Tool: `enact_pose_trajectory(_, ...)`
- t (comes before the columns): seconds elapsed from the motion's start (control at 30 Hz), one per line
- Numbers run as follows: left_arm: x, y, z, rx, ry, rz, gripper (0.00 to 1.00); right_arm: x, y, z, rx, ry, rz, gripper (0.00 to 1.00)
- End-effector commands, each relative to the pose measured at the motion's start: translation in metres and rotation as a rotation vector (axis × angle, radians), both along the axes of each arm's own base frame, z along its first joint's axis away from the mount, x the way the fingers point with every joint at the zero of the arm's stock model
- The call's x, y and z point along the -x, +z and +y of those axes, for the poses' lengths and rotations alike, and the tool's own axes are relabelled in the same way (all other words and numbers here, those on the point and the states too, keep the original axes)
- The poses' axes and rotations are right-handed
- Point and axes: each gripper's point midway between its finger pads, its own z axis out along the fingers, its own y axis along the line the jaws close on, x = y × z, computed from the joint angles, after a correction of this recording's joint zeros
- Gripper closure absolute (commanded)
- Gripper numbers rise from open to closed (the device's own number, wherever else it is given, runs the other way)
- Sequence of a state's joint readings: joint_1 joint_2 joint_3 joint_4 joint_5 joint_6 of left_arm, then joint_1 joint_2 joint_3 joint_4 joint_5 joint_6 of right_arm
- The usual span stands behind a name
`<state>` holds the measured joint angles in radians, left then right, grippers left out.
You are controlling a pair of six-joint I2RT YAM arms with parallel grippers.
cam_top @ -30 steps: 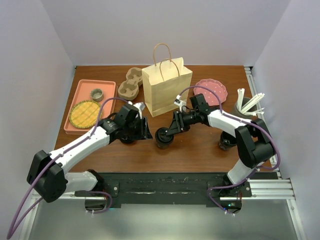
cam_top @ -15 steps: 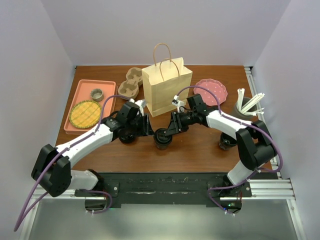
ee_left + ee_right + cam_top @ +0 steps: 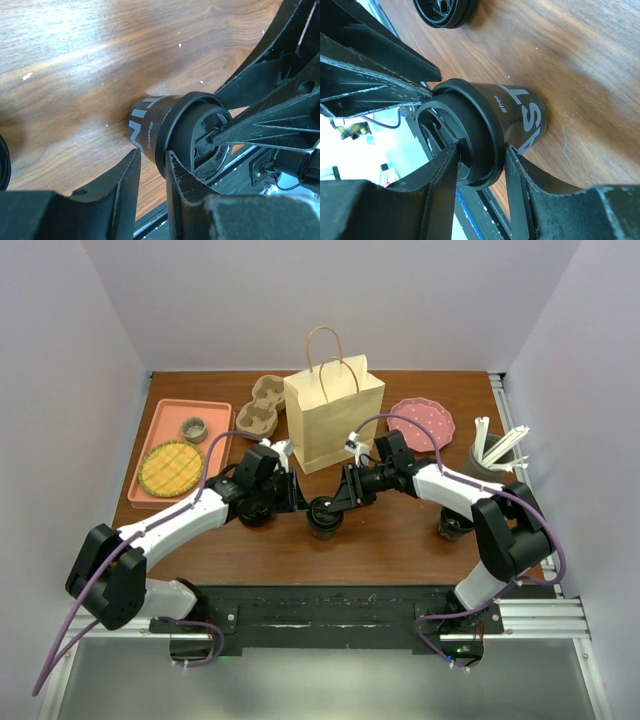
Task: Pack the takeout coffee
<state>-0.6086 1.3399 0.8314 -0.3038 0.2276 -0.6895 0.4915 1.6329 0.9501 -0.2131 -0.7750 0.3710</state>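
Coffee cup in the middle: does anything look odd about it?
Yes. Both arms are at this one coffee cup: the right gripper clamps its lid, and the left gripper straddles the lid rim from the opposite side. It stands upright; no spill shows.

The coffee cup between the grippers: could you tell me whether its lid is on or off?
On. Both wrist views show the black lid seated around the rim of the coffee cup.

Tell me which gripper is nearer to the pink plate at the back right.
Right. The right gripper sits in front of the pink plate and to its left, at the takeout coffee; the left gripper is farther left, on that cup's other side.
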Motion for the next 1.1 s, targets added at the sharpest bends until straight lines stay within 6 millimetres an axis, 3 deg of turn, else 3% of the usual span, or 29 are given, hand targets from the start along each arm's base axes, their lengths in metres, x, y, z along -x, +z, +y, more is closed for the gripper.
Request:
enact_pose_trajectory(0.0, 0.009, -0.045, 0.029, -0.144, 0.077, 0.068, 0.71, 0.02, -0.059, -0.025, 0.167, -0.031, 0.063, 0.7)
enact_pose_trajectory(0.13, 0.029, -0.068, 0.044, -0.171, 0.118, 0.135, 0.71, 0.028, -0.074, -0.028, 0.169, -0.035, 0.074, 0.71)
enact_pose_trajectory(0.27, 0.039, -0.078, 0.043, -0.146, 0.129, 0.173, 0.72, 0.032, -0.081, -0.031, 0.167, -0.043, 0.087, 0.72)
enact_pose_trajectory(0.43, 0.038, -0.075, 0.041, -0.148, 0.121, 0.184, 0.71, 0.026, -0.076, -0.029, 0.164, -0.043, 0.072, 0.72)
enact_pose_trajectory(0.6, 0.036, -0.054, 0.03, -0.103, 0.111, 0.195, 0.71, 0.009, -0.054, -0.022, 0.153, -0.022, 0.013, 0.68)
enact_pose_trajectory(0.83, 0.044, -0.035, 0.022, -0.015, 0.158, 0.211, 0.71, -0.012, -0.018, -0.004, 0.078, -0.075, 0.007, 0.51)
enact_pose_trajectory(1.07, 0.047, -0.03, 0.019, 0.013, 0.176, 0.235, 0.7, -0.021, 0.008, 0.003, 0.038, -0.111, -0.007, 0.39)
